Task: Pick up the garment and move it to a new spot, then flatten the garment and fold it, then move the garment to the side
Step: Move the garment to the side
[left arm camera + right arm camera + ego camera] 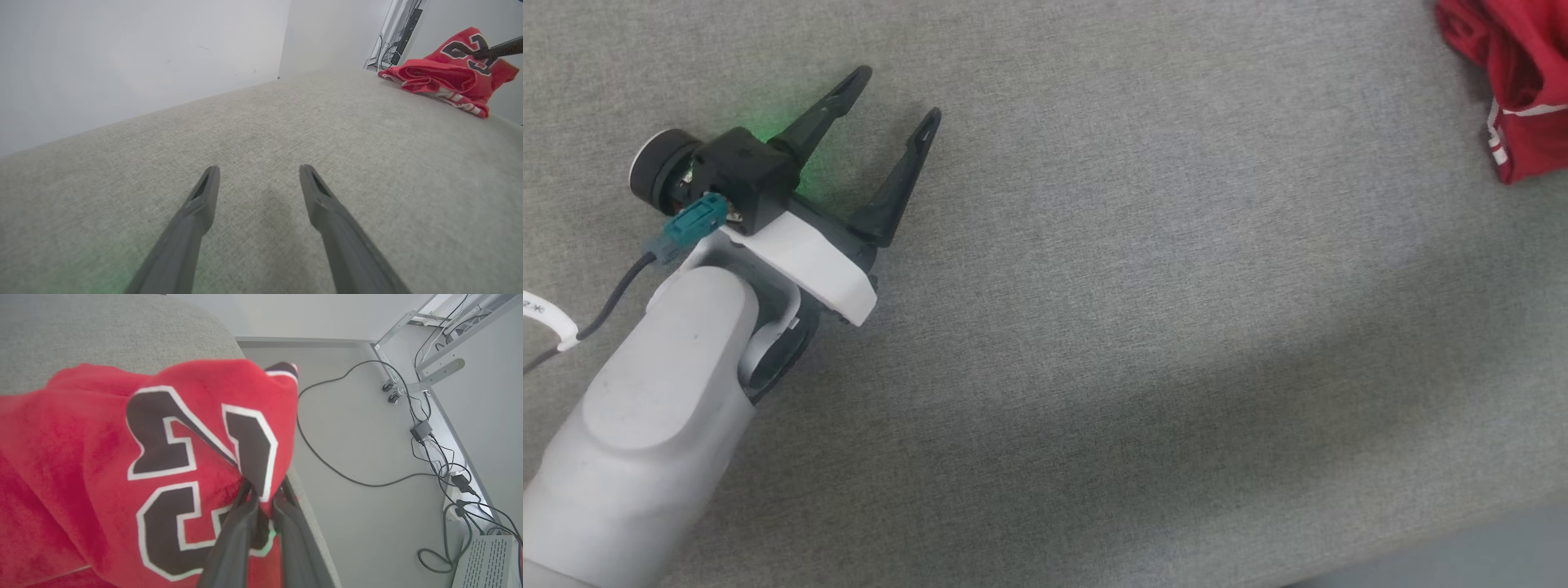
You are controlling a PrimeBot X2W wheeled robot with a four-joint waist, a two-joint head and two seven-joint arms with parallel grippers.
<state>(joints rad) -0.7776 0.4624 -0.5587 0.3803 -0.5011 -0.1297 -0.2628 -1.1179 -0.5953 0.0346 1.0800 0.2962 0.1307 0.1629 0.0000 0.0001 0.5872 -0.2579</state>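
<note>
Head view is showing the left gripper [898, 93] hanging over the grey cloth surface [1094, 343] at the 10 o'clock part of the picture, its two dark fingers standing well apart, gripping nothing and pointing toward 1 o'clock, with a green glow [768, 124] lying on the cloth beside their base and the pale forearm [645, 425] running off toward 7 o'clock. The garment [1523, 90] is lying bunched at the 2 o'clock corner, well apart from those fingers and off toward 3 o'clock from their tips, with bare cloth stretching between; red fabric and a strip of white trim are showing, the frame edge cutting off the rest. Left wrist view is looking along the spread fingers, and the garment [445, 77] is sitting far off toward 2 o'clock, near the surface's far edge, rising to a peak where a slim dark finger of the right gripper [480, 53] is reaching in from 3 o'clock. Right wrist view is showing the right gripper [265, 490] with fingers drawn together, pinching a fold of the red cloth right at the black-and-white number print; the garment [102, 457] is spreading from the fingertips toward 9 and 10 o'clock, while the floor [359, 416] and a dark cable [327, 465] are showing toward 3 o'clock
</note>
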